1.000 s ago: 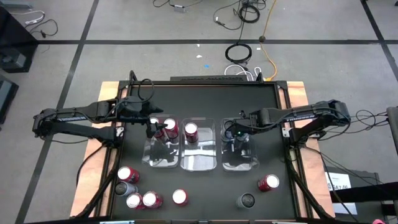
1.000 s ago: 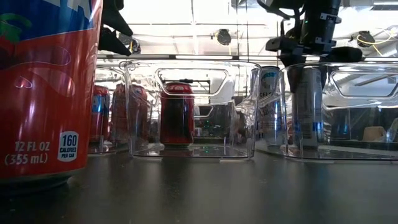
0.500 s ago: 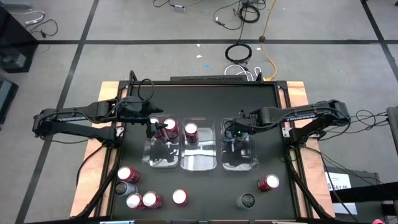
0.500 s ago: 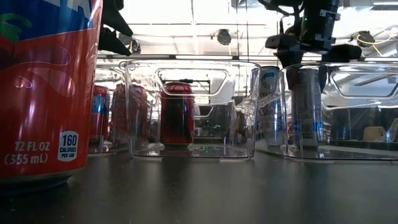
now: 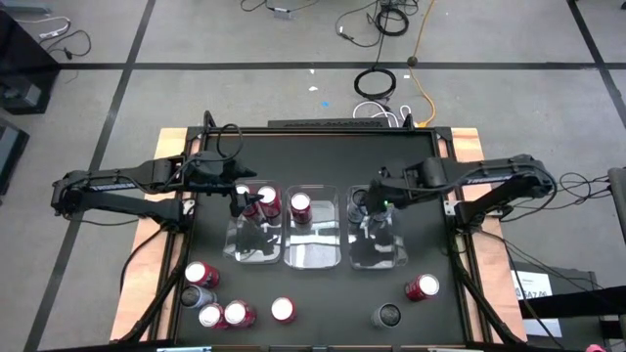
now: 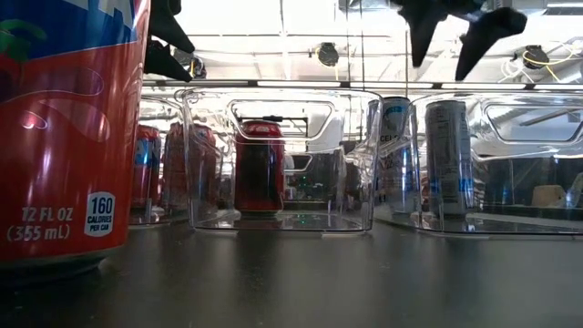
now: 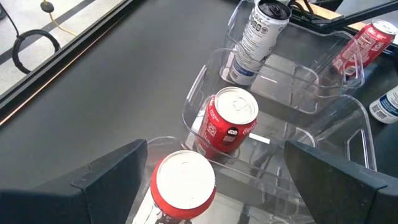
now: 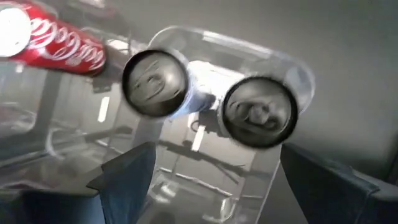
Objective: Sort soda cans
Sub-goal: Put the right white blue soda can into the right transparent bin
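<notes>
Three clear bins stand side by side mid-table. The left bin (image 5: 249, 249) holds two upright red soda cans (image 7: 183, 180), and the middle bin (image 5: 313, 249) holds one (image 7: 230, 118). Two silver cans (image 8: 155, 82) (image 8: 258, 112) stand upright on the floor of the right bin (image 5: 391, 256). My right gripper (image 6: 451, 41) hangs open above that bin's rim, over the nearer silver can (image 6: 448, 155), touching nothing. My left gripper (image 7: 217, 193) hovers open above the left bin (image 6: 168, 46), with a red can below the gap between its fingers.
Loose cans stand near the table's front edge: several red and dark ones at the front left (image 5: 201, 274) (image 5: 238, 313) (image 5: 283, 310), a red one (image 5: 422, 286) and a dark one (image 5: 388, 315) at the front right. One red can (image 6: 68, 128) fills the low view's left side.
My right gripper has risen straight up out of the right bin, clear of its rim. The silver can it stood around stays upright on the bin floor.
</notes>
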Tool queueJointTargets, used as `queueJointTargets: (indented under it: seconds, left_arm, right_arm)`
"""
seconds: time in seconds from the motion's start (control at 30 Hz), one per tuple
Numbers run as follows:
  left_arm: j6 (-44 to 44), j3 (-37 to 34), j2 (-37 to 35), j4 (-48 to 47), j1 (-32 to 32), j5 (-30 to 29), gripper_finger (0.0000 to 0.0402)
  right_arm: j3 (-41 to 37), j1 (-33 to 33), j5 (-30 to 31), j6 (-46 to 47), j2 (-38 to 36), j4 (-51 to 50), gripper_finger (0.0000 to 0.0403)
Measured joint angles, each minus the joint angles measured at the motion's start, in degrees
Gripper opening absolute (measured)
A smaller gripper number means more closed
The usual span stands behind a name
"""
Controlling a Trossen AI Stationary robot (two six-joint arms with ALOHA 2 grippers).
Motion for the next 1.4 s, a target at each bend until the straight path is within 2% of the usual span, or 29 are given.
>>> queueJointTargets:
  seconds: [0.17, 0.47, 0.63, 0.83, 1.1, 1.2, 1.4]
  left_arm:
    - [-0.01, 0.00, 0.00, 0.02, 0.02, 0.00, 0.0385]
    - [0.00, 0.00, 0.00, 0.02, 0.01, 0.00, 0.0385]
    - [0.00, 0.00, 0.00, 0.02, 0.02, 0.00, 0.0385]
    - [0.00, 0.00, 0.00, 0.02, 0.02, 0.00, 0.0385]
    - [0.00, 0.00, 0.00, 0.09, 0.02, 0.00, 0.0385]
    - [0.00, 0.00, 0.00, 0.45, 0.02, 0.00, 0.0385]
    - [0.00, 0.00, 0.00, 0.41, 0.02, 0.00, 0.0385]
  right_arm:
    - [0.80, 6.66, -0.23, 11.25, 0.00, -1.31, 0.0339]
    - [0.80, 24.29, 1.66, 38.79, 0.23, 0.16, 0.0339]
    - [0.78, 31.24, 1.30, 46.85, 1.86, 2.57, 0.0338]
    - [3.78, 36.81, 1.32, 49.41, 5.15, 3.47, 0.0338]
    - [20.00, 43.27, 1.06, 48.98, 13.96, -7.78, 0.0338]
    - [25.84, 44.64, -2.38, 48.41, 19.03, -11.82, 0.0338]
    - [33.27, 45.35, -2.88, 41.41, 25.78, -10.83, 0.0338]
